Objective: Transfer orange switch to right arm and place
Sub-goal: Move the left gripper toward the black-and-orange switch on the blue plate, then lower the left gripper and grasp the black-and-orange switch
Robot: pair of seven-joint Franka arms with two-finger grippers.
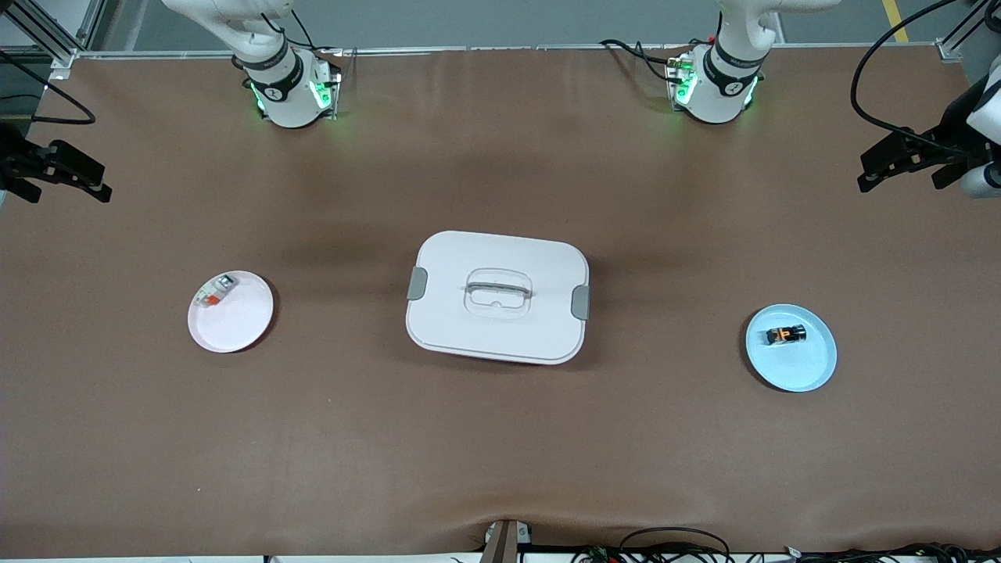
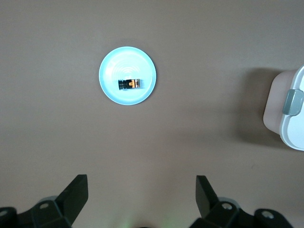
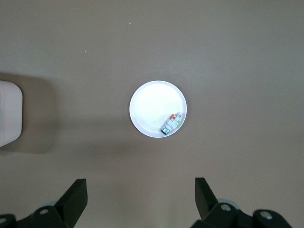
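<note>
Switch (image 1: pixel 786 335) lies flat, lengthwise along table's length

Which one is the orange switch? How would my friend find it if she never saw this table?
Start at the big white lidded box in the middle of the table, then look toward the left arm's end for the light blue plate. The orange switch lies on that plate: a tiny black block with orange stripes. The other small part, on the pinkish-white plate at the right arm's end, is whitish-clear with a red-orange patch.
</note>
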